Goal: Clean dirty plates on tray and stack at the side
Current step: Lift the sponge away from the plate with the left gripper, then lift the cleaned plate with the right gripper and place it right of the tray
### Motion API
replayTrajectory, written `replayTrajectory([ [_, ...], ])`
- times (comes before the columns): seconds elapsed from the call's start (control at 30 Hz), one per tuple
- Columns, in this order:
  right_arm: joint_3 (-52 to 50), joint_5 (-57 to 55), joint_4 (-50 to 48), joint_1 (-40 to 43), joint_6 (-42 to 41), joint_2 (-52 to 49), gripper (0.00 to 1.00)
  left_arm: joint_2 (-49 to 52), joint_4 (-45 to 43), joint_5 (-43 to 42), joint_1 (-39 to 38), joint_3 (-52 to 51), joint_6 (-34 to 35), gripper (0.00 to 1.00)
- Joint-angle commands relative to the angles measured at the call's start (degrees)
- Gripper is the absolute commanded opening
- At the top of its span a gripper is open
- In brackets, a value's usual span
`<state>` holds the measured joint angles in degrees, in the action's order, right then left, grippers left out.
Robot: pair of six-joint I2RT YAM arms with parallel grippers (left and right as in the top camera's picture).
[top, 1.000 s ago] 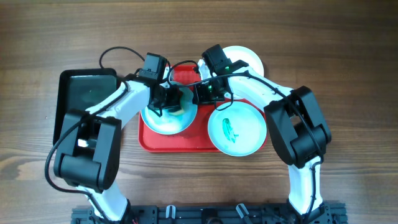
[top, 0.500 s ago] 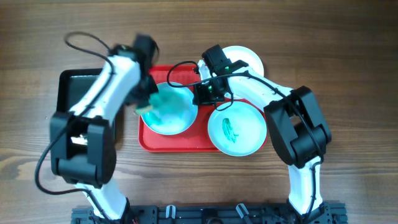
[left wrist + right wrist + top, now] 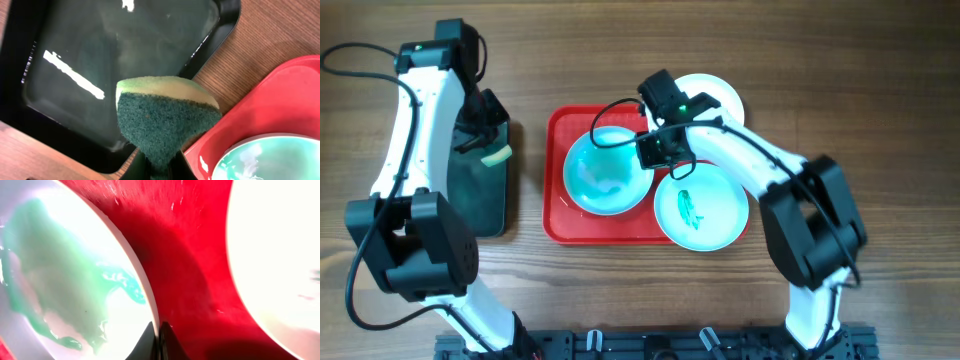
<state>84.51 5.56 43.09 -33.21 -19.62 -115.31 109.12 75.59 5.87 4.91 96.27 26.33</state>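
Right tool (image 3: pixel 157 339): tips pinched almost together, clamped on the right-hand rim of the smeared plate (image 3: pixel 605 175).

Left tool (image 3: pixel 159 167): closed on a sponge (image 3: pixel 165 120). The green scour face is toward the wrist cam and the yellow layer is on the far side. It hangs over the black tray (image 3: pixel 75 60) near that tray's right edge (can't tell if it touches).

Near to far on the red tray (image 3: pixel 560 215), whose long axis runs left-right:
- front plate (image 3: pixel 715 215): in the front right corner, with a small teal smear in the centre. It overlaps the tray's front and right rim.
- smeared plate: left of centre, flat, with a teal wash spread over most of its face. There is a thin red strip between it and the front plate, so they are not touching.
- far plate (image 3: pixel 715 92): white, at the far right corner and half hidden by the right arm. It looks to sit partly past the tray's rim.

The plates are round, so they have no heading.

Room:
- A bare red band runs along the tray's left side and front left.
- A strip of wooden surface (image 3: pixel 880 100) separates the two trays.
- There is wide open wood to the right of the red tray and beyond it.
- The black tray's long axis runs near-far.
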Motion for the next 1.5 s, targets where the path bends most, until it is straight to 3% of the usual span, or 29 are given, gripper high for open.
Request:
replayTrajectory([
  [0.0, 1.4, -21.9, 0.5, -5.6, 0.1, 6.1, 0.04, 0.0, -0.8, -5.9, 1.8, -1.4, -4.1, 0.04],
  [0.37, 1.4, -71.2, 0.2, -24.5, 3.1, 7.7, 0.04, 0.0, -1.9, -6.5, 2.4, -1.5, -4.9, 0.04],
  [0.63, 1.4, -92.6, -1.6, -31.0, 4.1, 7.7, 0.04, 0.0, -2.1, -6.5, 2.4, -1.5, -5.0, 0.04],
  [0.9, 1.4, -92.6, -8.1, -31.5, 11.9, 7.8, 0.04, 0.0, -2.1, -6.5, 2.4, -1.5, -4.9, 0.04],
  [1.07, 1.4, -89.4, -8.9, -31.4, 12.2, 7.8, 0.04, 0.0, -2.4, -6.5, 2.4, -1.5, -4.9, 0.04],
  [1.23, 1.4, -65.5, -5.2, -30.3, 11.1, 8.0, 0.04, 0.0, -2.5, -6.5, 2.4, -1.5, -4.9, 0.04],
  [1.3, 1.4, -59.5, -2.8, -28.5, 6.8, 9.5, 0.04, 0.0, -2.5, -6.5, 2.4, -1.5, -4.9, 0.04],
  [1.47, 1.4, -29.3, -1.3, -16.2, 4.4, 21.2, 0.04, 0.0, -2.5, -6.5, 2.3, -1.5, -4.9, 0.04],
])
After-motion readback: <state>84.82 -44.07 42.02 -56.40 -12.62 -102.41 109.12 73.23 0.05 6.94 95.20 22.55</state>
